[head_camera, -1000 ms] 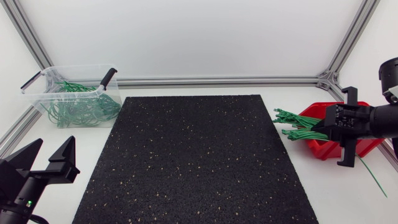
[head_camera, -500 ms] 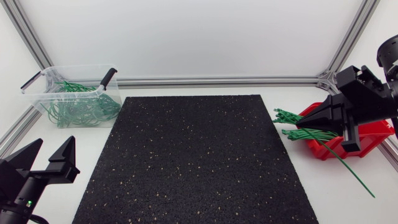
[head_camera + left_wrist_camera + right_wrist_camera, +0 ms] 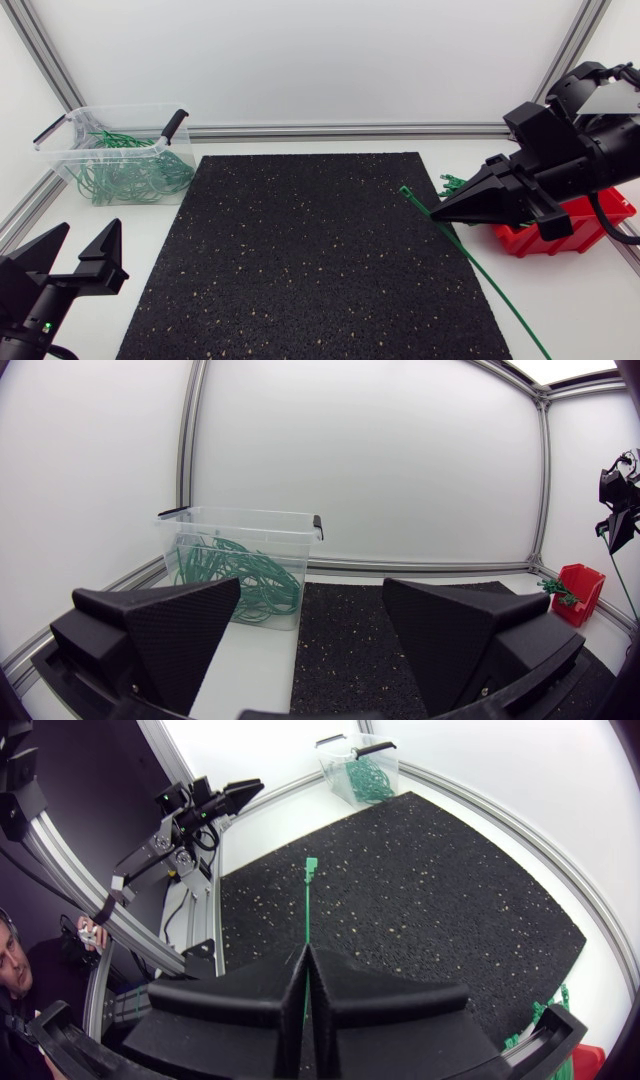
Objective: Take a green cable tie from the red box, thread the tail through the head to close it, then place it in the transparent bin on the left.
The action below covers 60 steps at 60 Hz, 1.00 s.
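My right gripper [image 3: 438, 212] hangs over the right edge of the black mat [image 3: 310, 250], shut on one green cable tie [image 3: 470, 260]. The tie's head [image 3: 405, 190] sticks out ahead of the fingertips and its long tail trails down toward the table's front. In the right wrist view the tie [image 3: 308, 905] rises straight from the closed gripper [image 3: 306, 952]. The red box [image 3: 585, 215] with more ties [image 3: 455, 183] lies behind that arm. The transparent bin [image 3: 120, 155] at the far left holds several looped ties. At the front left my left gripper [image 3: 75, 262] stands open and empty.
The left wrist view has the bin [image 3: 240, 560] ahead of its wide-apart fingers [image 3: 165, 635], and the red box [image 3: 578, 585] far across the mat. Aluminium frame rails [image 3: 350, 130] run along the back and sides of the table.
My right gripper has risen from the red box and swung left over the mat's edge, drawing one tie out with it. The left arm has stayed put.
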Each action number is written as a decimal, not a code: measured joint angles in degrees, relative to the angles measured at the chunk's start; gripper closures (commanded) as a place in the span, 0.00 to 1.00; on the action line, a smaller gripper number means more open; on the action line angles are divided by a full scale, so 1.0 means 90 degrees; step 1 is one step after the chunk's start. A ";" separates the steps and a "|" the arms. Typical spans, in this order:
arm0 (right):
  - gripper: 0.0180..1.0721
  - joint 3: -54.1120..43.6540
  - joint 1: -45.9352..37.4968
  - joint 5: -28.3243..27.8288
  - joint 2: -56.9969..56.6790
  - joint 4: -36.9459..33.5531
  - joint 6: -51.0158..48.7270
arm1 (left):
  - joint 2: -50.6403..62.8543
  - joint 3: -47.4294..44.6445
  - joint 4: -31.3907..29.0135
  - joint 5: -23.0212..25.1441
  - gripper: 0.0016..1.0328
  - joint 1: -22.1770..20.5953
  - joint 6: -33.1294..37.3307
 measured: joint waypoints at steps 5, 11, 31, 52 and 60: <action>0.94 0.0000 0.0168 -0.0401 0.0029 -0.0041 0.0117 | 0.0000 0.0000 0.0000 0.0005 0.04 0.0000 0.0000; 0.94 -0.0005 0.0335 -0.0811 0.0056 -0.0066 0.0187 | 0.0000 0.0000 -0.0005 0.0024 0.04 0.0000 0.0000; 0.95 -0.0738 0.0811 -0.1273 -0.0279 0.1651 0.1299 | 0.0000 0.0000 -0.0027 0.0146 0.04 -0.0010 0.0000; 0.95 -0.1945 0.2203 -0.0736 -0.1280 0.5071 0.4231 | 0.0000 0.0000 -0.0019 0.0143 0.04 -0.0376 0.0005; 0.95 -0.2266 0.2492 -0.0726 -0.1321 0.6054 0.5064 | 0.0000 0.0000 -0.0022 0.0160 0.04 -0.0376 0.0005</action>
